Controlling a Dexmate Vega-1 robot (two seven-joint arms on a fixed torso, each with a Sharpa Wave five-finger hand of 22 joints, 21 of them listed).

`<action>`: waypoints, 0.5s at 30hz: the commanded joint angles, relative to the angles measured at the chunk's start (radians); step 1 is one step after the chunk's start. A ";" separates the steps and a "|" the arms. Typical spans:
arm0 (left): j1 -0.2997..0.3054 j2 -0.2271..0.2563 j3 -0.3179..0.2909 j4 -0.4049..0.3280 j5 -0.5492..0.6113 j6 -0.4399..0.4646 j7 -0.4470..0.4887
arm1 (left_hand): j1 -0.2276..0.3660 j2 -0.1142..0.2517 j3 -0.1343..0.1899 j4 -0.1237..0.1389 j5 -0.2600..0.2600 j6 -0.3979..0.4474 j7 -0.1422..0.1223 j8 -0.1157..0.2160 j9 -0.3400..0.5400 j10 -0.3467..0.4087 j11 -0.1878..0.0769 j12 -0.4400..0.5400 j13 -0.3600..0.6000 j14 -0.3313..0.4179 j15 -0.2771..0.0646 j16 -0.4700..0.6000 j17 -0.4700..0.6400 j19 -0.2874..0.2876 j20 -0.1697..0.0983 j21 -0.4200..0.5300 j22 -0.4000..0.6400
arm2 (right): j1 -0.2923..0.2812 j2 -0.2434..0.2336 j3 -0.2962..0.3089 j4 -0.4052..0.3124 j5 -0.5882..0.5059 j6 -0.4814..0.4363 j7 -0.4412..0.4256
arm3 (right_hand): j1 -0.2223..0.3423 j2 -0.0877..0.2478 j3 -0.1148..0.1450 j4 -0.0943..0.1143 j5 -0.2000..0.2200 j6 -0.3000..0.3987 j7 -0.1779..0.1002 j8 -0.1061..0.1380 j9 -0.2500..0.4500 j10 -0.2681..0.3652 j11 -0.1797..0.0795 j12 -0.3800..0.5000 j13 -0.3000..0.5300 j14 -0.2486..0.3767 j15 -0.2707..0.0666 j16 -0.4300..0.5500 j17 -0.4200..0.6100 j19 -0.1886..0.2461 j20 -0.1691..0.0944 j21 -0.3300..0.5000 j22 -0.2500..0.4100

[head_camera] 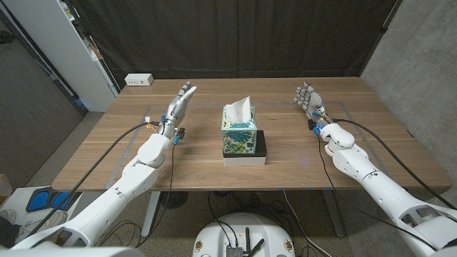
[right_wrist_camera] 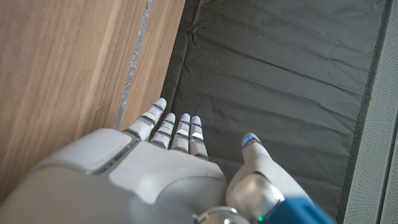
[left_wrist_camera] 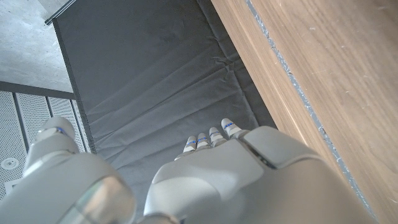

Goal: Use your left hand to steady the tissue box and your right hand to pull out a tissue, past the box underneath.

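A green-patterned tissue box [head_camera: 238, 133] stands at the middle of the wooden table, with a white tissue [head_camera: 238, 110] sticking up from its top. It sits on a flat black-and-white box [head_camera: 246, 153]. My left hand [head_camera: 178, 106] is raised on its edge well to the left of the box, fingers straight and apart, holding nothing. My right hand [head_camera: 308, 98] is held the same way well to the right, also holding nothing. The left wrist view shows the palm side of my left hand [left_wrist_camera: 236, 168]; the right wrist view shows my right hand [right_wrist_camera: 155, 162] with fingers stretched out.
A white power strip [head_camera: 138, 80] lies at the table's back left corner. Tape lines [head_camera: 146, 118] mark the tabletop near each hand. A dark curtain [head_camera: 235, 36] hangs behind the table, and a white cabinet [head_camera: 64, 43] stands at the left.
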 commanded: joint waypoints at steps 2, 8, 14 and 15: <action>0.065 0.011 -0.016 -0.059 0.009 -0.018 0.020 | 0.009 0.000 -0.009 -0.002 0.005 -0.449 -0.001 0.006 0.002 -0.353 -0.003 0.007 0.003 -0.332 0.006 0.005 0.003 -0.106 -0.060 -0.003 0.005 | -0.007 -0.002 -0.004 -0.018 -0.008 -0.006 -0.011 | -0.001 -0.001 0.001 -0.005 0.002 0.000 0.005 -0.001 0.004 0.001 0.005 -0.004 0.005 -0.002 0.004 -0.002 0.000 -0.002 0.004 -0.001 0.003; 0.094 0.013 -0.021 -0.088 0.021 -0.026 0.033 | 0.011 0.002 -0.014 0.000 0.008 -0.449 -0.001 0.007 0.002 -0.355 -0.002 0.007 0.002 -0.334 0.007 0.005 0.003 -0.106 -0.060 -0.007 0.005 | -0.014 -0.006 -0.002 -0.033 -0.012 -0.008 -0.022 | -0.002 0.000 0.000 -0.006 0.002 -0.001 0.004 -0.001 0.004 0.002 0.005 -0.004 0.005 -0.001 0.004 -0.003 -0.001 -0.002 0.004 -0.002 0.003; 0.127 0.020 -0.028 -0.126 0.043 -0.024 0.055 | 0.012 0.003 -0.019 0.001 0.010 -0.451 -0.001 0.007 0.002 -0.356 -0.002 0.007 0.002 -0.334 0.008 0.005 0.003 -0.107 -0.059 -0.010 0.005 | -0.019 -0.009 0.000 -0.039 -0.012 -0.008 -0.024 | -0.002 0.001 0.000 -0.007 0.002 -0.001 0.004 -0.002 0.004 0.001 0.004 -0.005 0.005 -0.001 0.004 -0.004 -0.002 -0.002 0.004 -0.002 0.003; 0.132 0.021 -0.029 -0.132 0.044 -0.024 0.058 | 0.012 0.003 -0.019 0.001 0.010 -0.451 -0.001 0.007 0.002 -0.356 -0.001 0.007 0.002 -0.335 0.008 0.005 0.003 -0.107 -0.060 -0.010 0.005 | -0.020 -0.009 0.000 -0.041 -0.012 -0.010 -0.025 | -0.002 0.001 0.000 -0.008 0.002 -0.001 0.005 -0.002 0.004 0.001 0.004 -0.005 0.005 -0.001 0.004 -0.004 -0.002 -0.002 0.004 -0.002 0.003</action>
